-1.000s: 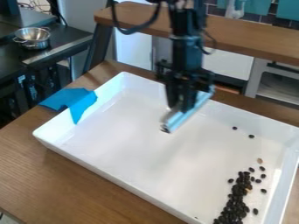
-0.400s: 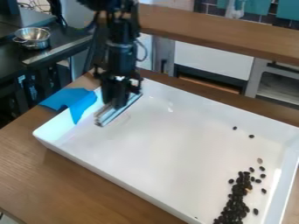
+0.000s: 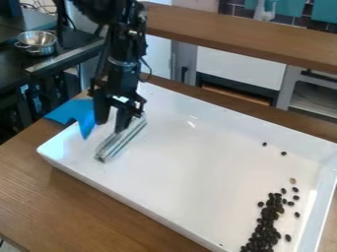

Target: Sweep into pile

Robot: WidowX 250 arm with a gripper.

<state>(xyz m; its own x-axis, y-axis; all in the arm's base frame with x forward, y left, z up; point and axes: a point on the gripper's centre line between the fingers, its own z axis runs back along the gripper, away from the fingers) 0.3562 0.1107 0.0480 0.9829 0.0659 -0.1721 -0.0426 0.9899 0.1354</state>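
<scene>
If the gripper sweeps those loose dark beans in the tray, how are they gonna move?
The beans look small and rounded, so they would probably skid or roll a little rather than stay put. The tray's bottom looks smooth and slightly glossy, so they'd likely slide easily. Those heaped together may spread as they're pushed, since nothing visibly binds them.

I see bright light across the tray [image 3: 197, 197], strongest as a pale glow at its left corner, with a small glint by its far edge. Shine streaks the clear bar [image 3: 121, 140] below my hand [image 3: 113, 122]. Soft shadow darkens the desk [image 3: 72, 194] along the tray's near edge.
</scene>
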